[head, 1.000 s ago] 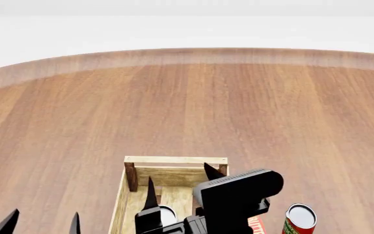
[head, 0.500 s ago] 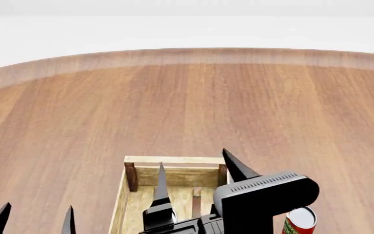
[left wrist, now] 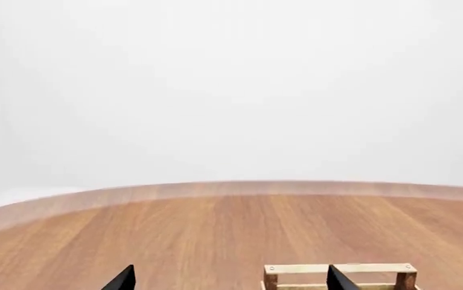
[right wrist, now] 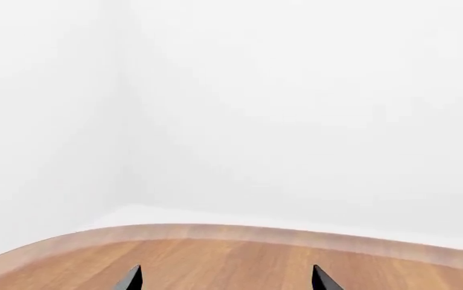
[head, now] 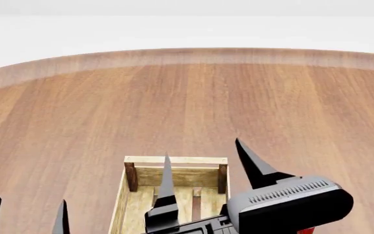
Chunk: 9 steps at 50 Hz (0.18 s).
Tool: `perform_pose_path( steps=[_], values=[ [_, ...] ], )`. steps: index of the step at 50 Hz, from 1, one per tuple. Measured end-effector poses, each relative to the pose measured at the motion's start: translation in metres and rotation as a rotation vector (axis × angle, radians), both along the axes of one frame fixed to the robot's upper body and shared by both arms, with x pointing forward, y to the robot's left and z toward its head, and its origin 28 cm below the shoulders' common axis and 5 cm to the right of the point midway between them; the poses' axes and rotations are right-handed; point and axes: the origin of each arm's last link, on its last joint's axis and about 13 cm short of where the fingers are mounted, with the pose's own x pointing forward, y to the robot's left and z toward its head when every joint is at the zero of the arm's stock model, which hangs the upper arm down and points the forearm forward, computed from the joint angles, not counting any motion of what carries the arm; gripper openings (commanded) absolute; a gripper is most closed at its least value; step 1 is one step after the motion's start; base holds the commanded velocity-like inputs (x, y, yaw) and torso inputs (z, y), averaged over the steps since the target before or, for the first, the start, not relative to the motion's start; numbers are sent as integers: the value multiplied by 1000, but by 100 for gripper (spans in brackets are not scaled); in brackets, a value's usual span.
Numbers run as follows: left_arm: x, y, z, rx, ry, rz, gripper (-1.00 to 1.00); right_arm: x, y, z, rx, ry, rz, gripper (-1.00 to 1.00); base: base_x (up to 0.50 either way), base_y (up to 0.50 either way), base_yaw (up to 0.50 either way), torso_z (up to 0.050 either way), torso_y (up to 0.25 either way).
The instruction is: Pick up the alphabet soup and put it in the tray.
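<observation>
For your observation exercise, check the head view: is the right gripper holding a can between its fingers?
No. The right gripper is open, with only the tray and table showing between its fingers.

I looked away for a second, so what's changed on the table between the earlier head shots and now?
The right gripper has risen, open and empty, with its body now hiding the white-topped can in the tray and nearly all of the red can. The left gripper rose slightly. Tray and table stayed put.
</observation>
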Motion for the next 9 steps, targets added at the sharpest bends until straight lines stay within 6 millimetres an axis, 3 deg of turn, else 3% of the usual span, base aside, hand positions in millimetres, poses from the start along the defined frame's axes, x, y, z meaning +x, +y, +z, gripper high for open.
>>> perform_pose_path(
  steps=[9],
  values=[
    [-3, 0, 6, -1, -18, -5, 100, -7, -1, 8, 3, -28, -5, 100, 0, 0, 0, 0, 0]
  ],
)
